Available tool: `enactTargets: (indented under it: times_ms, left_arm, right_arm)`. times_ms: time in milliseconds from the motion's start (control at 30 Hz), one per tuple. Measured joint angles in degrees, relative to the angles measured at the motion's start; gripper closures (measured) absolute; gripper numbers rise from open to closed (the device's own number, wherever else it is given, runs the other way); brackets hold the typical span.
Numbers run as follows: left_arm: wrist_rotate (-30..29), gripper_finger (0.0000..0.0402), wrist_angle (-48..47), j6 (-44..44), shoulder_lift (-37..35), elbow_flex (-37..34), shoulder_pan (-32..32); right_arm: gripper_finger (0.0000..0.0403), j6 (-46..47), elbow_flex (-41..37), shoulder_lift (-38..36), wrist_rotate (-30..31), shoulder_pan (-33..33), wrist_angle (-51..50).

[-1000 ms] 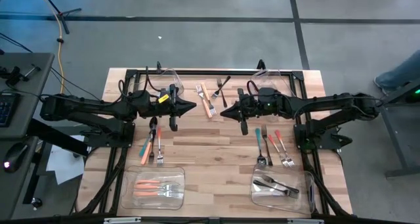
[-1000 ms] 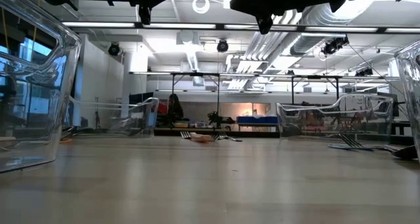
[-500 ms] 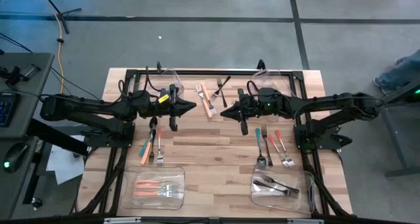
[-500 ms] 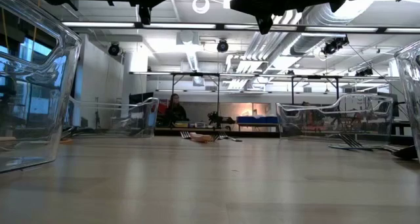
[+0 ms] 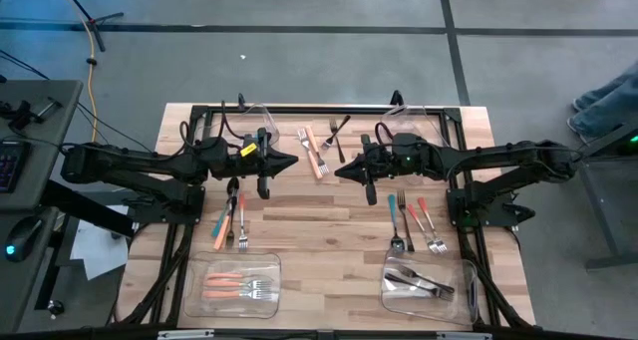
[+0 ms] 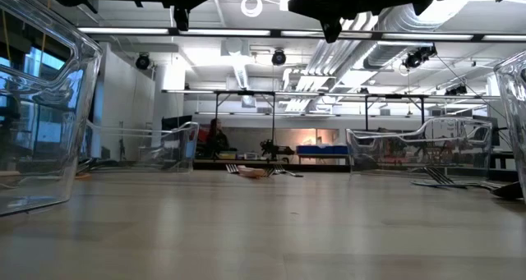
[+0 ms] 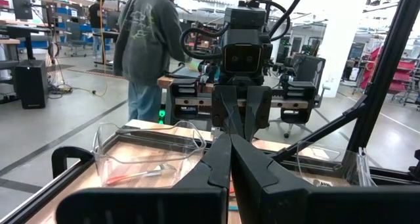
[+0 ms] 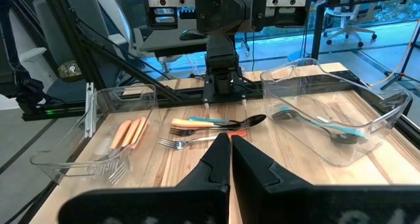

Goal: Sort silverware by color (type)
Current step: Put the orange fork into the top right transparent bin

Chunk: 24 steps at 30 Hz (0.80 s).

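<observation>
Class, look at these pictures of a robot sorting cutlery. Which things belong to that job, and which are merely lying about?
Part of the job:
- forks in the near left bin
- dark cutlery in the near right bin
- loose cutlery on the table's left, right and far middle

Just lying about:
- yellow cable on the floor
- desk with a mouse

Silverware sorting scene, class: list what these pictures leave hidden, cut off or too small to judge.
- Far left bin, high view: contents hidden by the left arm and glare.
- Near right bin, high view: dark silverware overlaps; count unclear.
- Low view: both arms cut off by the top edge; distant silverware too small to tell forks from spoons.
- Left wrist view: table mostly hidden behind the left hand.
- Right wrist view: near table hidden by the right hand.
</observation>
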Motion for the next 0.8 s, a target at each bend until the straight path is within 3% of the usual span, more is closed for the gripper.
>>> enactTargets:
  times_ms: [233, 400, 567, 800]
  left_arm:
    - [-0.3, 0.0401, 0.0, -0.05, 0.01, 0.0, -0.01]
    - [-4.66, 0.0388, -0.66, -0.63, 0.02, 0.0, -0.02]
    - [-5.88, 0.0336, -1.59, -5.4, -1.24, 0.04, 0.0]
    - [-4.25, 0.0237, -12.73, -11.46, -5.02, 0.03, -0.02]
  right_arm:
    - [0.0403, 0.15, 0.0, 0.0, 0.0, 0.0, -0.01]
    - [0.0403, 0.17, 0.01, 0.0, 0.0, 0.0, 0.0]
    - [0.0403, 0.7, 0.01, 0.0, 0.0, 0.0, -0.02]
    - [0.0403, 0.68, 0.02, 0.0, 0.0, -0.02, -0.02]
